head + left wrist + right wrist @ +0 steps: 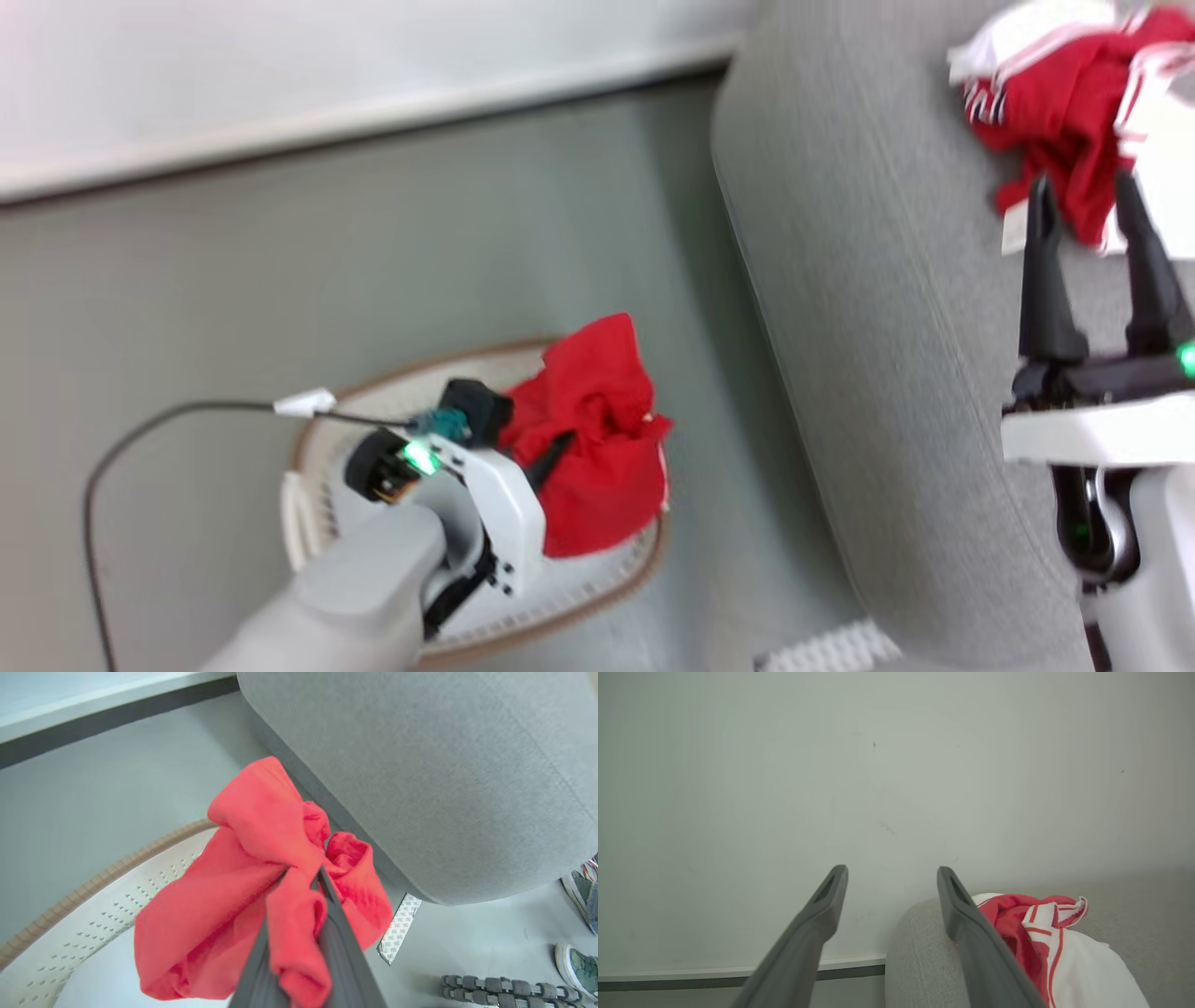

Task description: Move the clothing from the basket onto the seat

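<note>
A bunched red piece of clothing (597, 439) hangs over the cream basket (597, 583) on the floor. My left gripper (553, 455) is shut on it. In the left wrist view the red clothing (252, 882) is pinched between my dark fingers (338, 952), above the perforated basket wall (107, 905). More red and white clothing (1074, 93) lies on the grey seat (868, 280). My right gripper (1088, 201) stands open just in front of that pile, holding nothing. In the right wrist view its fingertips (892, 877) spread wide beside the clothing (1041, 938) on the seat (920, 952).
A black cable (187, 415) trails over the grey floor left of the basket. A white wall and skirting (355, 103) run behind. A person's shoes (579, 933) and a ribbed strip (504, 987) lie on the floor by the seat's corner.
</note>
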